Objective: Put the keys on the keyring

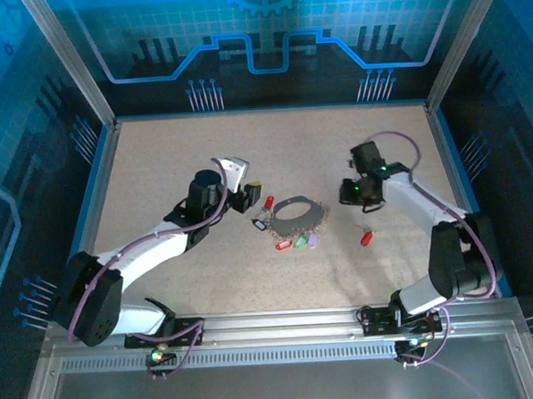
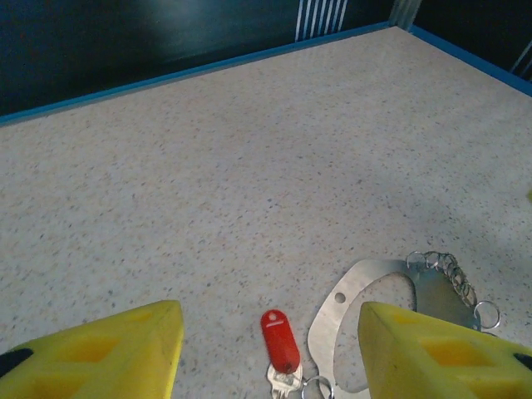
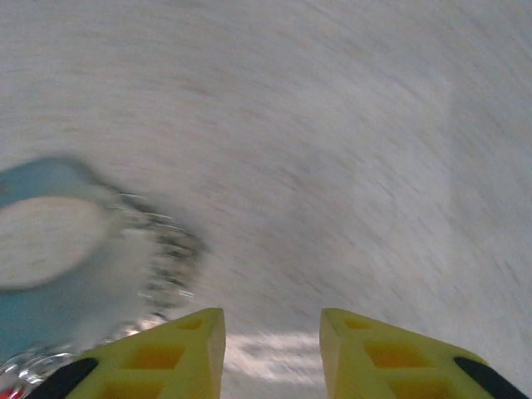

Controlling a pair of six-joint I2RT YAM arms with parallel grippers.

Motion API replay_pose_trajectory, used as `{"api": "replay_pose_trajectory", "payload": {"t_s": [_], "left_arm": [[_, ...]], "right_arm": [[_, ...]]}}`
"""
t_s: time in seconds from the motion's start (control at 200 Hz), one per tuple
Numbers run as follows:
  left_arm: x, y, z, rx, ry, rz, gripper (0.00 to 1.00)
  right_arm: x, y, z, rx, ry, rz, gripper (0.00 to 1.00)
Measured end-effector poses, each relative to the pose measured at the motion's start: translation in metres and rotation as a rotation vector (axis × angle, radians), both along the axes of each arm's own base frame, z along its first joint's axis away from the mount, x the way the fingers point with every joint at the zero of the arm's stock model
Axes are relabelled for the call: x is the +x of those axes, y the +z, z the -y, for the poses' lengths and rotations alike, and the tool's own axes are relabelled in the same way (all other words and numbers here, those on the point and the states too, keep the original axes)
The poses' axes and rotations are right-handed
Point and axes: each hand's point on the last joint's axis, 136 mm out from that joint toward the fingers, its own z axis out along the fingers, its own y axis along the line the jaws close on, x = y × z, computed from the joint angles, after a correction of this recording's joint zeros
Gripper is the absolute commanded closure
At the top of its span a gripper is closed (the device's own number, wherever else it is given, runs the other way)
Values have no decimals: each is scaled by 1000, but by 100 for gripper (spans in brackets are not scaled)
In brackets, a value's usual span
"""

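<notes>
The keyring (image 1: 299,214) lies flat mid-table, a grey loop; coloured keys (image 1: 297,242) fan at its six o'clock — threaded already, I'd guess. One loose red key (image 1: 367,238) waits at four o'clock. The left gripper (image 2: 268,307), at nine, hangs wide and empty, likely poised to steady the ring; the right gripper (image 3: 271,314), at three, is part-spread, holding nothing.

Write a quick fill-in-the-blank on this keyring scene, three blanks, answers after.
1. In the left wrist view, the key tag seen between the jaws of the left gripper is ____ in colour.
2. In the top view, one red key lies apart from the keyring, on the ____ arm's side.
3. The jaws of the right gripper stand ____, nothing between them.
Missing: red; right; open.
</notes>
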Motion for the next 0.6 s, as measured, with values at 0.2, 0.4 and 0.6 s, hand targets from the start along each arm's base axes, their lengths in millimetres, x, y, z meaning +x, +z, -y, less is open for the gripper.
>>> {"api": "replay_pose_trajectory", "payload": {"t_s": [0.2, 0.4, 0.6], "left_arm": [[-6, -19, -10, -73, 74, -129, 41], [-16, -36, -20, -97, 140, -256, 40], [-20, -31, -32, -104, 195, -268, 39]], "right_arm": [[32, -34, -43, -140, 467, 23, 64], [45, -59, -24, -211, 660, -38, 59], [39, -67, -43, -213, 759, -54, 58]]}}
